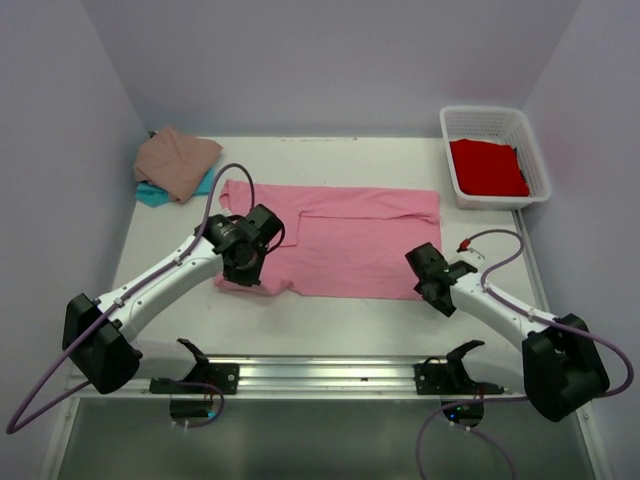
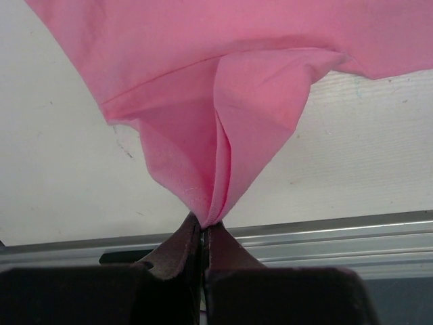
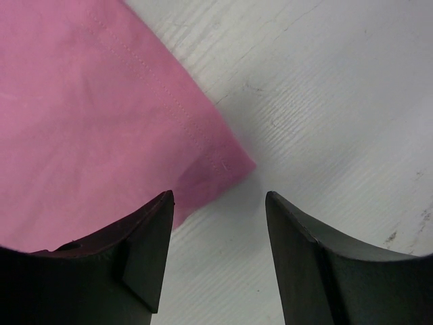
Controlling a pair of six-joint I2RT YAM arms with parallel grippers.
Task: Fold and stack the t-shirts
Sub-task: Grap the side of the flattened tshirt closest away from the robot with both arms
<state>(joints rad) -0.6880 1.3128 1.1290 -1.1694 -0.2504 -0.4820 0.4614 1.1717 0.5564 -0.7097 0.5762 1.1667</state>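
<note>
The bright pink t-shirt (image 1: 345, 240) lies spread on the table, partly folded. My left gripper (image 1: 246, 262) is shut on its near left part; in the left wrist view the pink cloth (image 2: 223, 128) hangs pinched between the fingertips (image 2: 203, 227). My right gripper (image 1: 437, 290) is open and empty just above the shirt's near right corner (image 3: 223, 162). The tan-pink t-shirt (image 1: 175, 160) lies folded on the teal t-shirt (image 1: 152, 194) at the back left. The red t-shirt (image 1: 487, 167) lies in the white basket (image 1: 540, 170).
The white lattice basket stands at the back right by the wall. A metal rail (image 1: 330, 375) runs along the table's near edge, also showing in the left wrist view (image 2: 352, 237). Walls close in on three sides.
</note>
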